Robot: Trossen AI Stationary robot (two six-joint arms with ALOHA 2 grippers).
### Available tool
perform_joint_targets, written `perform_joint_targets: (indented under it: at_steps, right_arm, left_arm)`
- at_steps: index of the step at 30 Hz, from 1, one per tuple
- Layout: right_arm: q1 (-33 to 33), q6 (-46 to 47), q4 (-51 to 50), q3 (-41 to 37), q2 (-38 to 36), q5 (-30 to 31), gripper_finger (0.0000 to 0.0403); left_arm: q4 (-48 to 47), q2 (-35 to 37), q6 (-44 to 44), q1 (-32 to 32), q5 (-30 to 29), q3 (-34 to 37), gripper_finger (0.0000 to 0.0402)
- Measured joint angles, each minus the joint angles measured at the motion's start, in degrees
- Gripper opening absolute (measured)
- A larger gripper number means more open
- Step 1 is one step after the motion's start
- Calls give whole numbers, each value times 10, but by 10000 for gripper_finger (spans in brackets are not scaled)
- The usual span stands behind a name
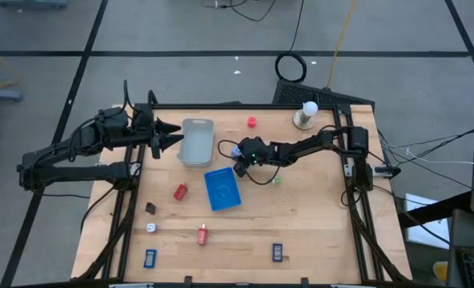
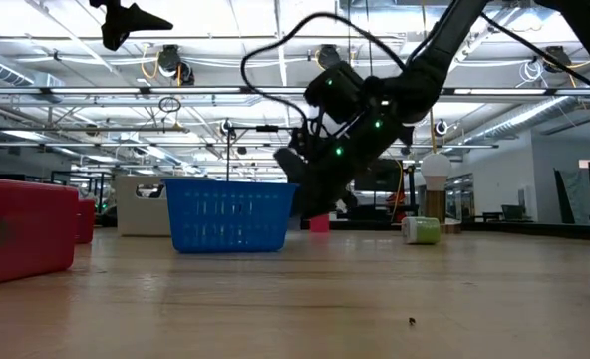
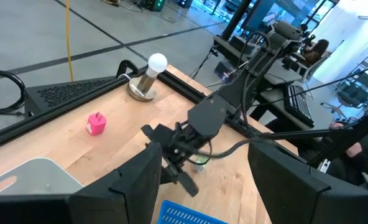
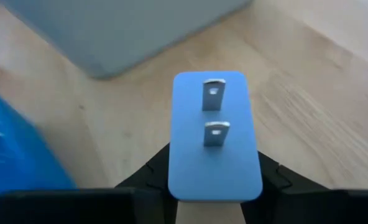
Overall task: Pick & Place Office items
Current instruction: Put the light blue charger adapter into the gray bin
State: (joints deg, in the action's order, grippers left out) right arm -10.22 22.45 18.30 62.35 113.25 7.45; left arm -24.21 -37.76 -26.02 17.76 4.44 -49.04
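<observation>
From above, the right gripper [image 1: 239, 166] sits just past the top corner of the blue basket [image 1: 222, 190], beside the grey tray [image 1: 195, 142]. A small green piece [image 1: 277, 181] lies near the arm behind it. A red piece [image 1: 252, 122] is farther off, toward the white knob [image 1: 308, 112]. The left gripper [image 1: 173, 136] hangs on the other side of the tray, its fingers apart and holding nothing. More little pieces lie beyond the basket: a red block [image 1: 180, 191], a brown one [image 1: 150, 207], a white one [image 1: 150, 227], a red one [image 1: 202, 234] and two dark blue ones [image 1: 150, 258] [image 1: 277, 253].

From table height, the right gripper [image 2: 310, 194] hangs just above the wood, right beside the blue basket [image 2: 229, 214]. The green piece [image 2: 422, 231] sits to the right of it.

From the left wrist, the right gripper [image 3: 181, 171] points down near the table. The pink-red piece [image 3: 96, 123] lies apart from it.

From the right wrist, the fingers are clamped on a pale blue plug [image 4: 216, 137] with two metal prongs facing up. The grey tray [image 4: 122, 28] lies just ahead.
</observation>
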Motion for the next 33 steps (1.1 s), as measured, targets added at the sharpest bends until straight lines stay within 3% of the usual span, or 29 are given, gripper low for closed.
perform_joint_targets:
  at_steps: [16, 29, 33]
  right_arm:
    - [-7, -71, -23, 0, -204, 2, 108]
    - [-34, -82, 83, 1, -194, -26, 108]
    - [-38, -89, 91, 38, -167, -36, 108]
  left_arm:
    - [9, 0, -7, 0, -15, 0, 244]
    - [55, 0, 0, 0, -17, 0, 243]
    - [55, 0, 0, 0, -25, 0, 244]
